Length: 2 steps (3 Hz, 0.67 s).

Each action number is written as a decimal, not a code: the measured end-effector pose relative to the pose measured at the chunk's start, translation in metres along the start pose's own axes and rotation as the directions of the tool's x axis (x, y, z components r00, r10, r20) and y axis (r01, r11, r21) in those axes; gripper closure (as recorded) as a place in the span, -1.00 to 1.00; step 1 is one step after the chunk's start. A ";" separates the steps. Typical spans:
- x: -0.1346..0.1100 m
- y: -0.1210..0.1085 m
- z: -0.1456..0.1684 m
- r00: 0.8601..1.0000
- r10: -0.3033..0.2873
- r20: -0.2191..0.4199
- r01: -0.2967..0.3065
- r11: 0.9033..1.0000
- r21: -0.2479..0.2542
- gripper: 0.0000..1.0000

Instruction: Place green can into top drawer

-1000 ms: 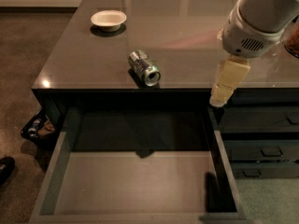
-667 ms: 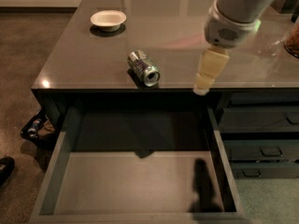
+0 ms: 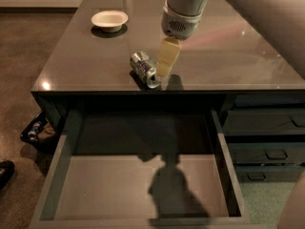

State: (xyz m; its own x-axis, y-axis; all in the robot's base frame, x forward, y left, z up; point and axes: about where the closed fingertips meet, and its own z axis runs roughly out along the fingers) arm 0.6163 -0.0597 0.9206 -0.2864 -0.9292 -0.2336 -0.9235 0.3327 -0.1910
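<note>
The green can (image 3: 145, 69) lies on its side on the desk top (image 3: 228, 56), near the front edge and just above the drawer. The top drawer (image 3: 105, 185) is pulled out wide below the desk; its flat grey floor is bare except for the arm's shadow. My gripper (image 3: 164, 69) hangs from the grey wrist, tilted down and to the left. Its tip is right beside the can's right end, very close to it or touching; I cannot tell which.
A white bowl (image 3: 109, 19) sits at the desk's back left. Narrower dark drawers (image 3: 267, 123) with bar handles stand shut at the right. On the floor at the left are a dark object (image 3: 35, 130) and a shoe (image 3: 5, 171).
My gripper has moved left across the desk front, from well right of the can to right beside the can's right end. The can and the drawer have not moved.
</note>
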 end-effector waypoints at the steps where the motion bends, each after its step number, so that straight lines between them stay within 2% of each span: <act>1: -0.001 0.000 0.002 1.000 0.009 0.000 -0.009 1.000 0.004 -1.00; 2: -0.010 0.001 0.024 0.996 0.065 -0.062 -0.065 0.998 -0.002 -1.00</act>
State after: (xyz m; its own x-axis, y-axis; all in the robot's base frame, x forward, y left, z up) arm 0.6244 -0.0467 0.8999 -0.3609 -0.9139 -0.1856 -0.9035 0.3920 -0.1734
